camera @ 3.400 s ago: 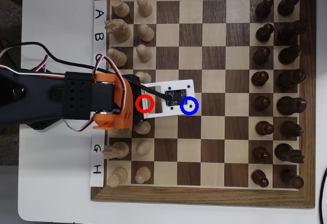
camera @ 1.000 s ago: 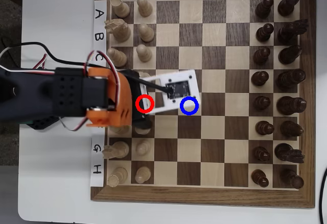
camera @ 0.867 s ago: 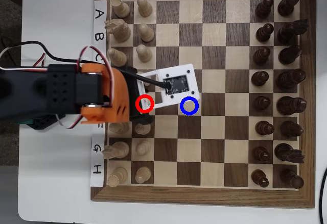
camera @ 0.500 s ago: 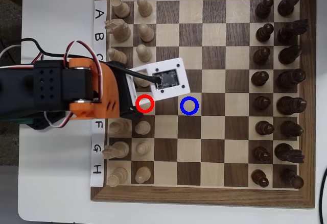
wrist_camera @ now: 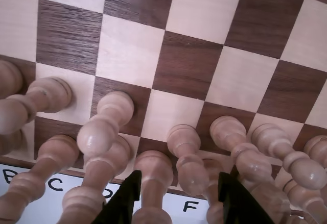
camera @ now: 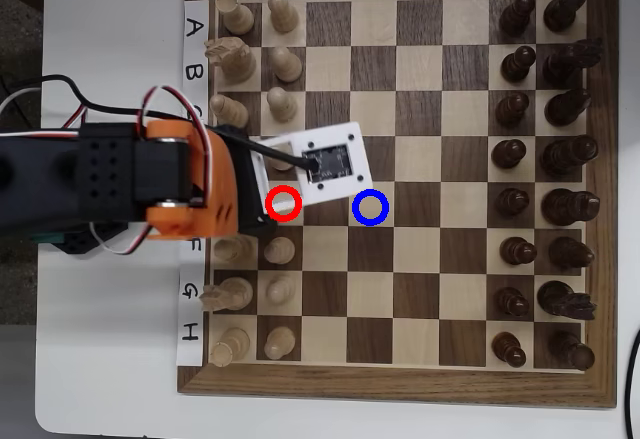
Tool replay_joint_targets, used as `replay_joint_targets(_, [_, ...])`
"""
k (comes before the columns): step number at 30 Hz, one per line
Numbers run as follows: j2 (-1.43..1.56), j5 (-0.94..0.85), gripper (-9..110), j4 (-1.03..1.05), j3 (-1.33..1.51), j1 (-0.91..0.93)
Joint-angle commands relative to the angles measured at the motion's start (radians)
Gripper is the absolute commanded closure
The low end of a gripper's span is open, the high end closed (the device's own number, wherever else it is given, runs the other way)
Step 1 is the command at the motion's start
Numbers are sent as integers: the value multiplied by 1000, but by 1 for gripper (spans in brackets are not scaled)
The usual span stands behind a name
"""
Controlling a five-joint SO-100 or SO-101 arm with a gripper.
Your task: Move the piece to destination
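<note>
**Wrist view.** The end effector (wrist_camera: 179,201) enters from the bottom edge. Its two black fingertips (wrist_camera: 126,199) stand well apart and hold nothing. Between and ahead of them stands a crowded rank of pale pieces (wrist_camera: 104,127) on the chessboard (wrist_camera: 186,63). The piece (wrist_camera: 184,145), a pale pawn with a ball head, rises just ahead of the gap, slightly right of centre. That this is the intended pawn is a judgement from the edge letters, and those letters are partly hidden. A taller pale back-row piece (wrist_camera: 153,170) also stands inside the gap, closer to the left finger. Neighbouring pawns stand close on both sides.

**Overhead view.** The arm (camera: 120,184) reaches over the left edge of the board from the white tabletop (camera: 110,359). A white camera plate (camera: 330,164) covers the fingers, so their spread cannot be read here. The red ring (camera: 284,203) marks the pawn's square, which the arm mostly covers. The destination (camera: 370,207), a blue-ringed light square, lies two squares to the right and is empty. The dark pieces (camera: 515,204) stand well apart from it.

**Assessment.** The step in hand appears to be the approach to the grasp. The jaws should centre on the pawn alone and clear the back-row piece. They should close below the ball head, then lift straight up before crossing to the blue ring.
</note>
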Motion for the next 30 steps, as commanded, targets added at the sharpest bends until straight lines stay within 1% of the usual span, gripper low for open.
replay_joint_targets(1, [-3, 0, 83, -5, -23, 18])
replay_joint_targets(16, [-29, 6, 84, 21, 9, 51])
replay_joint_targets(30, [-34, 11, 85, -26, 72, 69])
